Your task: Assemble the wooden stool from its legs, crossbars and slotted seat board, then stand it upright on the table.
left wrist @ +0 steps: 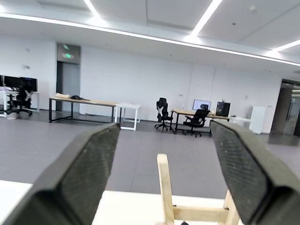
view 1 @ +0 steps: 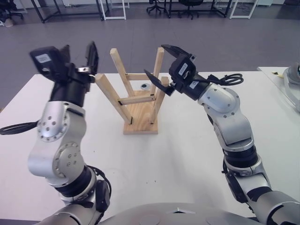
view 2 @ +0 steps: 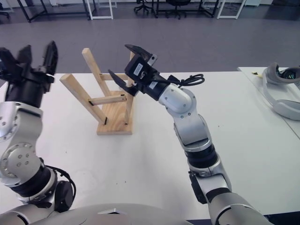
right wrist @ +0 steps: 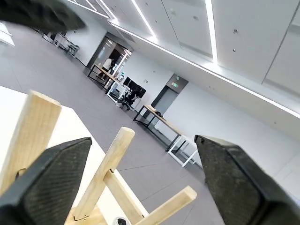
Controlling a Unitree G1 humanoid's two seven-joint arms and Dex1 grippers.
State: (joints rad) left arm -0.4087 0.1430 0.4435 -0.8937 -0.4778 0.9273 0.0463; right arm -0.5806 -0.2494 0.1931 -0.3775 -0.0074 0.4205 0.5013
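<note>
The wooden stool (view 1: pixel 139 99) stands upside down on the white table (view 1: pixel 183 140), its seat board (view 1: pixel 140 124) flat on the tabletop and its legs pointing up, joined by crossbars (view 1: pixel 137 100). My left gripper (view 1: pixel 78 56) hangs open just left of the stool, above the nearest leg, holding nothing. My right gripper (view 1: pixel 154 60) is open at the stool's right side, its fingers spread around the upper end of a right leg (view 1: pixel 159 57) without touching it. In the left wrist view a leg (left wrist: pixel 164 187) rises between the open fingers (left wrist: pixel 77 180). The right wrist view has legs (right wrist: pixel 108 165) beyond its pads (right wrist: pixel 47 185).
A small round dark-centred part (view 1: pixel 144 86) lies on the table behind the stool. A white headset (view 2: pixel 281 89) rests on a neighbouring table at the far right. A black cable (view 1: pixel 225 79) loops off the right arm. Bare tabletop spreads in front of the stool.
</note>
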